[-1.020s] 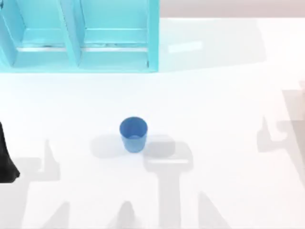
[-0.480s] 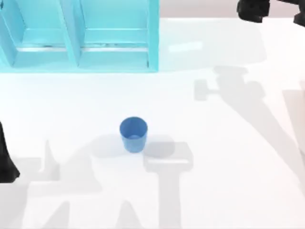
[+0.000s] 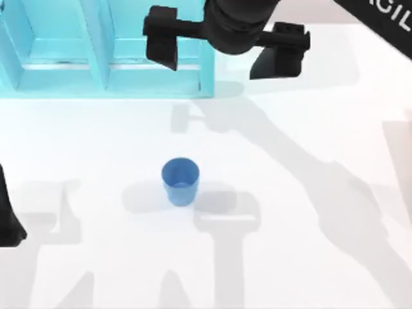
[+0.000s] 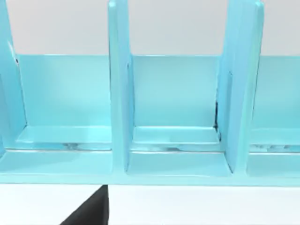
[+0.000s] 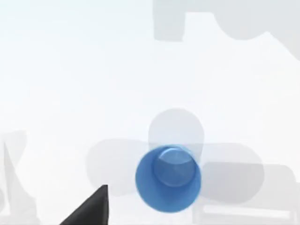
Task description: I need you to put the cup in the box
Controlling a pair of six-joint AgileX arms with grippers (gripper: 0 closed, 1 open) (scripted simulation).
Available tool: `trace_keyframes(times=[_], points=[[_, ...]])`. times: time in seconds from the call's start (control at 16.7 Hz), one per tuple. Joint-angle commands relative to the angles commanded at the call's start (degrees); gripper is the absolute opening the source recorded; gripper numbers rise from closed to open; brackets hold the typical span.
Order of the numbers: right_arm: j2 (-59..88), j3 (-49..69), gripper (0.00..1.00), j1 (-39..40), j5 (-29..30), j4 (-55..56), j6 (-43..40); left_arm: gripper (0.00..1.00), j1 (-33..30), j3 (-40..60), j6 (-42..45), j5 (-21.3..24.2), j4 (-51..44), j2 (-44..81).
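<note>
The blue cup point(image 3: 180, 182) stands upright on the white table, mouth up, a little left of centre. It also appears from above in the right wrist view point(image 5: 168, 178). The box point(image 3: 109, 64) is a light-blue case with upright dividers at the table's far left; its compartments point(image 4: 173, 108) face the left wrist camera. My right gripper point(image 3: 219, 64) hangs high over the box's right wall, open, its two black fingers point(image 3: 162, 45) spread wide and holding nothing. It is well behind the cup. My left arm point(image 3: 8, 219) sits parked at the left edge.
Grey shadows of the arms lie across the white table around the cup. The right arm's black link point(image 3: 380, 16) crosses the far right corner. The table's far edge runs behind the box.
The right arm has swung in from the far right corner to the left and now hangs over the box's right end. Cup and left arm have stayed put.
</note>
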Motion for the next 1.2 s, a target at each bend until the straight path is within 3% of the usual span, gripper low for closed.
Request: trace_keyframes(times=[0.48, 1.2], points=[[26.7, 29.1, 1.0, 8.8, 1.8, -16.4, 9.2, 1.0, 0.0, 0.0, 0.0, 0.0, 0.0, 0.0], [33.2, 36.0, 1.0, 9.3, 2.0, -18.6, 9.8, 1.0, 0.0, 0.0, 0.0, 0.0, 0.0, 0.0]])
